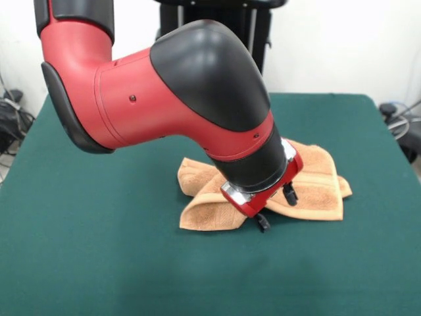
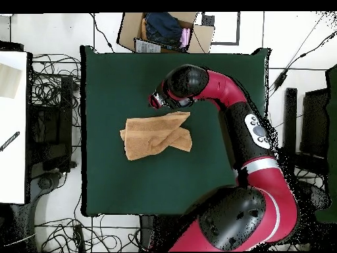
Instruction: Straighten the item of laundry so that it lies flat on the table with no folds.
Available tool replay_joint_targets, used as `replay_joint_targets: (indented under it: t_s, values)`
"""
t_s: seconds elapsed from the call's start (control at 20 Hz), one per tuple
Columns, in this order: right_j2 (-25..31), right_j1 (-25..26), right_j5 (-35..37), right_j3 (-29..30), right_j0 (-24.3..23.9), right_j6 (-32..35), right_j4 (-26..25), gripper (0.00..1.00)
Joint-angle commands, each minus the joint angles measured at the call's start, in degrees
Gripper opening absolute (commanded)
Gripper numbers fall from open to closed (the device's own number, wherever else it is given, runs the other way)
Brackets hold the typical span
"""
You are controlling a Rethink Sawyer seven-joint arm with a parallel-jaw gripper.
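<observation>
Green table (image 1: 85,237) carrying the towel (image 1: 316,191) near its middle, lying folded over itself, not yet flattened. Hand (image 1: 276,209) hovering at its near edge, fingers spread, gripping nothing.

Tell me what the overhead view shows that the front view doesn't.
Only the overhead view shows the cardboard box beyond the table's edge and the towel's full outline, folded over itself. Only the front view shows the gripper from the side, low at the towel's near edge. Both show the towel still folded on the green table with the arm bent over it.
</observation>
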Motion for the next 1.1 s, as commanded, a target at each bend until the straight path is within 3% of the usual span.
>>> replay_joint_targets:
  t_s: [0.05,1.1]
  values:
    - [-0.43,0.49,1.09,-0.28,0.16,-3.99,-1.28,1.00]
    - [-0.39,0.81,-0.97,1.59,0.26,-2.75,-1.24,1.00]
